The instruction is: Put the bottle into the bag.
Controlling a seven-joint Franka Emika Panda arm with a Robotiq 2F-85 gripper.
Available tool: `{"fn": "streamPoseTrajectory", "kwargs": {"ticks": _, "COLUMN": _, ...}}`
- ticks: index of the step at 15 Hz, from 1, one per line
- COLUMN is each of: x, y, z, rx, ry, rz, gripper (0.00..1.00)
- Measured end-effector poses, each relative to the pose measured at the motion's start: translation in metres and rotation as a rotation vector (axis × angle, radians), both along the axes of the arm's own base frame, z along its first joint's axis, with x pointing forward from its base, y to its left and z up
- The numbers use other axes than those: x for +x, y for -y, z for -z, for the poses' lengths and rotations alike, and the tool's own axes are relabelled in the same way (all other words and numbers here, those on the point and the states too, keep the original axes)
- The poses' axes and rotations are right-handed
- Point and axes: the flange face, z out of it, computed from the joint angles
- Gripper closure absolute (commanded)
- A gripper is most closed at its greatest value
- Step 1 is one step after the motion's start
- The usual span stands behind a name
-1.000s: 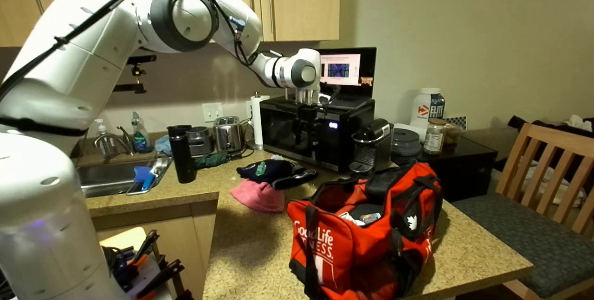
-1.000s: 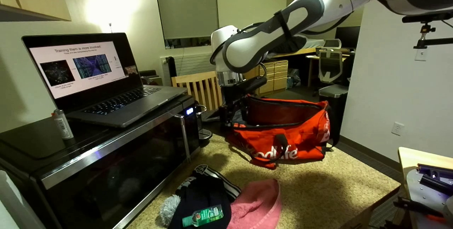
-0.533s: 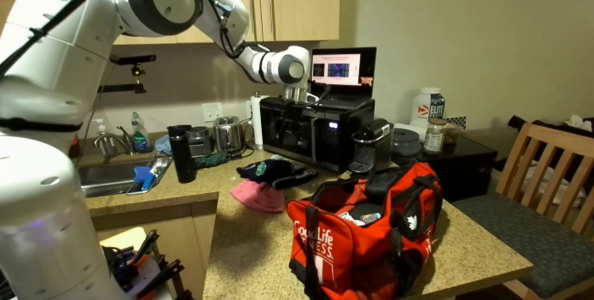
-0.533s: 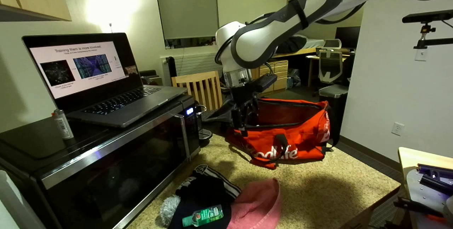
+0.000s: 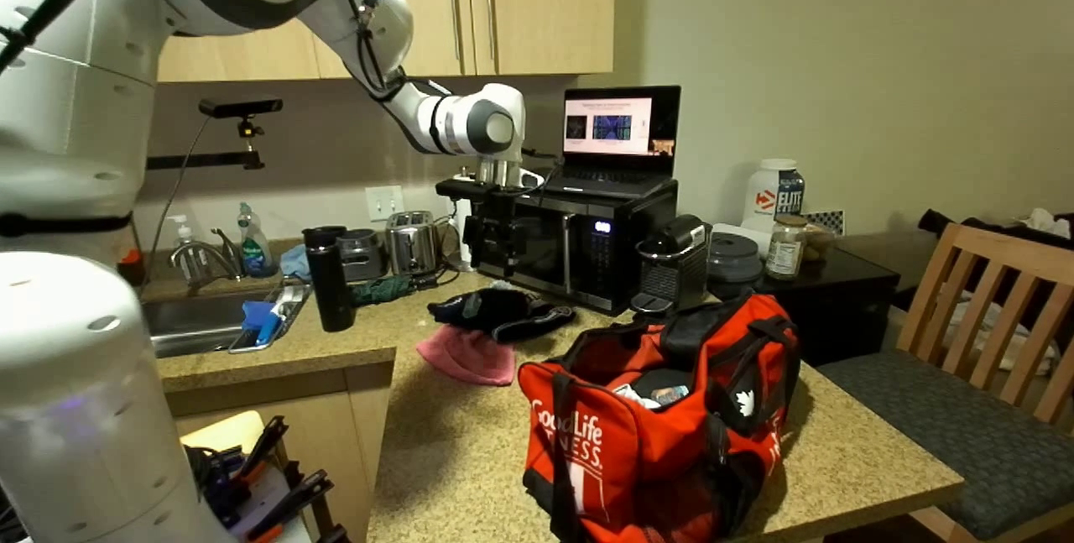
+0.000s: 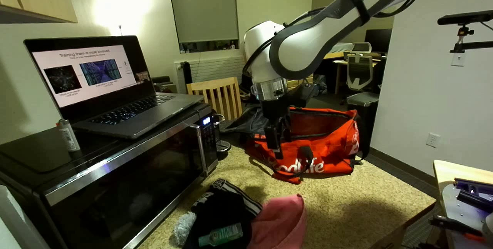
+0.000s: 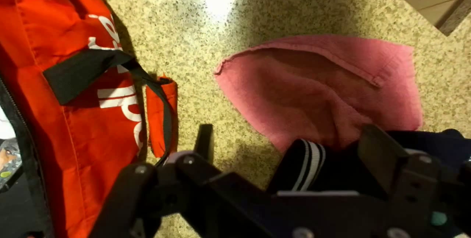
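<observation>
The wrist view is showing the gripper [image 7: 290, 140] hanging above a countertop [image 7: 191, 65] of speckled, stone-like grain. Matte black and angular, its two fingers [image 7: 205, 140] are standing wide apart, released. Below them a pink cloth [image 7: 320, 91], napped and edged with a stitched hem, is lying in soft folds, touching a dark knit hat [image 6: 227, 210] whose cuff is carrying pale stripes and whose grey pompom [image 6: 185, 228] is looking fluffy.

In an exterior view the bottle [image 6: 221, 235], small and green-tinted, is lying on its side on the hat, dimmed by shadow. It is resting outside the bag [image 5: 663, 442], which is standing apart from it on the same counter. The bag's red fabric is sagging into creases, black straps are looping down its side, white lettering is running across it, and its zip-edged mouth is gaping. Pale and clear items [image 5: 669, 394] are showing within, too hidden to name. The arm [image 6: 327, 41] is reaching in, its smooth white shells trimmed with grey.

One thin laptop [image 6: 104, 91] is sitting on one boxy, glossy microwave [image 6: 134, 176], and one lighter [image 6: 68, 136] is standing upright near it. In an exterior view, one tall black tumbler [image 5: 329, 279] is standing near one shiny toaster [image 5: 412, 242], two metal handles [image 5: 491, 18] are gleaming on pale wooden cupboard doors [image 5: 545, 14], and one slatted chair [image 5: 961, 430] is standing beside the counter.
</observation>
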Motion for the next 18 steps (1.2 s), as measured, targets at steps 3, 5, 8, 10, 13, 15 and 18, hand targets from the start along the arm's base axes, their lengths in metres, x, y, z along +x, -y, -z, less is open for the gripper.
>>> {"fn": "streamPoseTrajectory", "kwargs": {"ticks": 3, "x": -0.014, "y": -0.012, "z": 0.001, "rx": -0.007, "ry": 0.058, "rz": -0.021, "gripper": 0.00}}
{"fn": "streamPoseTrajectory", "kwargs": {"ticks": 5, "x": -0.022, "y": -0.016, "z": 0.002, "rx": -0.014, "ry": 0.105, "rz": -0.020, "gripper": 0.00}}
{"fn": "streamPoseTrajectory", "kwargs": {"ticks": 8, "x": -0.031, "y": -0.015, "z": 0.005, "rx": -0.009, "ry": 0.159, "rz": 0.002, "gripper": 0.00}}
{"fn": "streamPoseTrajectory", "kwargs": {"ticks": 10, "x": -0.036, "y": -0.012, "z": 0.007, "rx": 0.002, "ry": 0.188, "rz": 0.011, "gripper": 0.00}}
{"fn": "streamPoseTrajectory", "kwargs": {"ticks": 13, "x": -0.042, "y": -0.004, "z": 0.009, "rx": 0.026, "ry": 0.228, "rz": 0.031, "gripper": 0.00}}
{"fn": "streamPoseTrajectory", "kwargs": {"ticks": 15, "x": -0.045, "y": 0.003, "z": 0.007, "rx": 0.039, "ry": 0.248, "rz": 0.050, "gripper": 0.00}}
{"fn": "streamPoseTrajectory", "kwargs": {"ticks": 18, "x": -0.047, "y": 0.011, "z": -0.009, "rx": 0.047, "ry": 0.263, "rz": 0.077, "gripper": 0.00}}
